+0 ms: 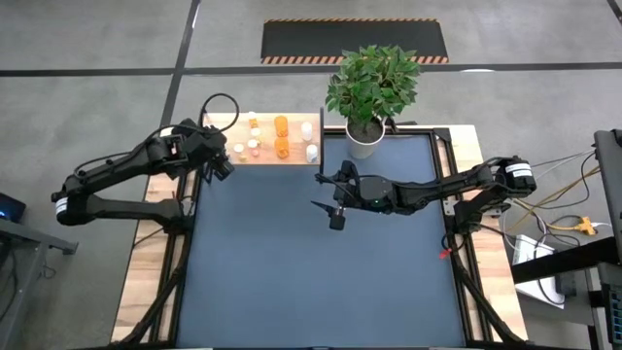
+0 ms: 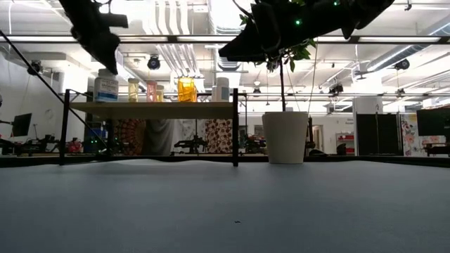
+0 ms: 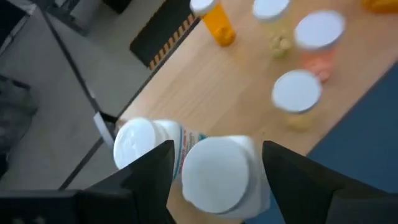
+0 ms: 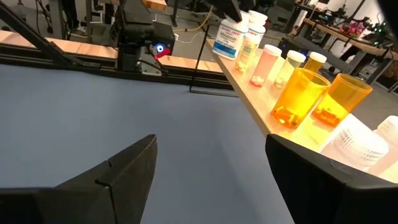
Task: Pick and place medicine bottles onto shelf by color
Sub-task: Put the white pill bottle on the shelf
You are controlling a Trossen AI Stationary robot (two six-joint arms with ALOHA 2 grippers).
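The shelf (image 1: 264,156) stands at the table's far left and carries several medicine bottles. White ones (image 1: 309,141) stand at its right end. Orange ones (image 1: 281,124) are in the middle. Small clear ones with pale caps (image 1: 251,146) stand toward the left. My left gripper (image 3: 217,144) hangs over the shelf's left near corner, open, with one finger on either side of a white bottle (image 3: 217,177) that stands upright on the board. A second white bottle (image 3: 134,143) stands just beside it. My right gripper (image 1: 335,209) waits open above the middle of the table, holding nothing. My left gripper comes at the white bottle slanting down from the table's left near side, its fingers (image 3: 155,177) beside the bottle's cap end (image 3: 214,155). Whether either finger touches the bottle I cannot tell. The bottle stands on the shelf board.
A white plant pot (image 1: 364,136) with a leafy plant stands right of the shelf at the table's far edge. The dark blue tabletop (image 1: 321,282) lies bare between the shelf and the near edge. The shelf's black frame leg (image 2: 235,126) stands close to the pot.
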